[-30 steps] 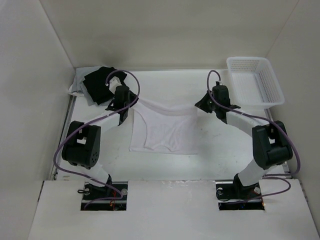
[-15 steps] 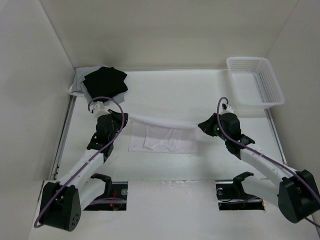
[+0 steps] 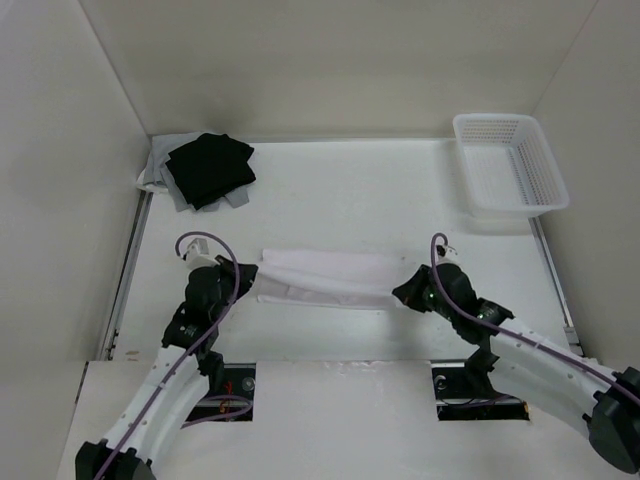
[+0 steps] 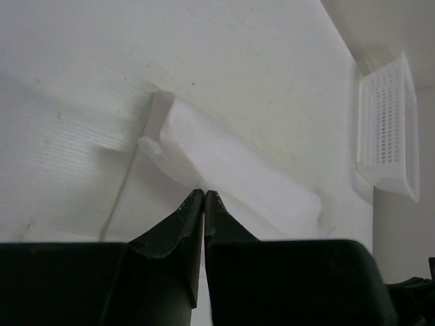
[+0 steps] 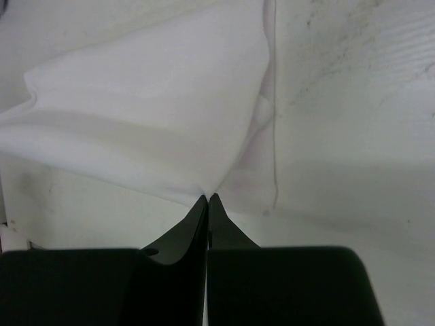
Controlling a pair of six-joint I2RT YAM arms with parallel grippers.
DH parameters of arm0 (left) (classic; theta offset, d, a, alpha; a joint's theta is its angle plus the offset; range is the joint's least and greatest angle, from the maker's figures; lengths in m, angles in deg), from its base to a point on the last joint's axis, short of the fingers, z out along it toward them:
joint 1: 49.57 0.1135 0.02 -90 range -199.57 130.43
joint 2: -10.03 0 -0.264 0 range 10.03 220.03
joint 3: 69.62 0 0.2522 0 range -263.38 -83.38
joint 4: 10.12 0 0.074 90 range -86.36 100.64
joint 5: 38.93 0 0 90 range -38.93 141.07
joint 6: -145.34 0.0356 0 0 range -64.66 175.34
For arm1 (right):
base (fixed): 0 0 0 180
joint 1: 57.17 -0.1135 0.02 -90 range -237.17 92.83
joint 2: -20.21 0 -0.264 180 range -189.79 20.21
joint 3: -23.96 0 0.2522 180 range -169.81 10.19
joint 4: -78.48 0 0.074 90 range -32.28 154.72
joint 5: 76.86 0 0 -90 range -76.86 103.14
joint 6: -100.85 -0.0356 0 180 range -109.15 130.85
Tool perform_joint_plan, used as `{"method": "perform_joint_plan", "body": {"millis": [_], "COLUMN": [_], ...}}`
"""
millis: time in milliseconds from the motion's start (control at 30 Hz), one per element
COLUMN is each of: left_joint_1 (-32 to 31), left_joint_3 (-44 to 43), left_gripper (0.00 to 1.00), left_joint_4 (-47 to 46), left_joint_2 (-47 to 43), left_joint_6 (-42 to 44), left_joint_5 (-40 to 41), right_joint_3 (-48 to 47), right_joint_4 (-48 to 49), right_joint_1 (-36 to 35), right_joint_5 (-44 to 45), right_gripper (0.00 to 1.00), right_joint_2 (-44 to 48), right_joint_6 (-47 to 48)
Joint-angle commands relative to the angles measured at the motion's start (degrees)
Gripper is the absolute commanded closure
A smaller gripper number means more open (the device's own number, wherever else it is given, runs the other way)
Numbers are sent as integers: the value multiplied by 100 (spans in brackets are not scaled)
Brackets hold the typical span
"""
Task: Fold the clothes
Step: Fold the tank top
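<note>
Clothes: white garment (image 3: 325, 275), a narrow folded band on the near table, long axis left to right.
Left gripper (image 3: 250, 275): pinched tight on its left end.
Right gripper (image 3: 404, 293): pinched tight on its right end.
Around: black cloth (image 3: 210, 168) on grey cloth (image 3: 160, 180) at far left, basket (image 3: 545, 160) at far right, both well apart from it.

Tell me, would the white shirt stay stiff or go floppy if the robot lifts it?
Probably floppy: the white shirt lies doubled over in soft creases between the left tool and right tool, both pinched shut on its edges. It looks thin, so likely light, and would probably drape rather than hold shape.
</note>
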Motion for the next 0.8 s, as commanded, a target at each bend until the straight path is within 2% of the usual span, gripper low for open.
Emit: {"method": "perform_joint_plan", "body": {"millis": [0,100,167,300,400,533,767], "left_joint_1": [15,-55,-73,41,138,-19,-1046], "left_joint_3": [148,332,429,228,61,-54,-124], "left_gripper": [98,96,91,76,75,75,76], "left_joint_4": [571,817,844,923,1090,915,11], "left_joint_2": [-357,-525,-552,-578,-762,-719,71], "left_joint_6": [-95,-148,-209,-148,-104,-103,-183], "left_joint_5": [-98,-116,-133,-63,-46,147,832], "right_joint_3": [20,151,266,196,143,196,415], "right_joint_4": [-390,-742,-831,-988,-963,-402,1259], "right_joint_1": [-366,-657,-876,-1123,-1097,-686,387], "right_joint_5": [522,724,812,1032,1067,919,-215], "right_gripper": [100,100,100,76,63,54,56], "right_joint_2": [117,205,241,232,407,443,-892], "right_joint_6": [-611,-1076,-1384,-1474,-1272,-886,-515]}}
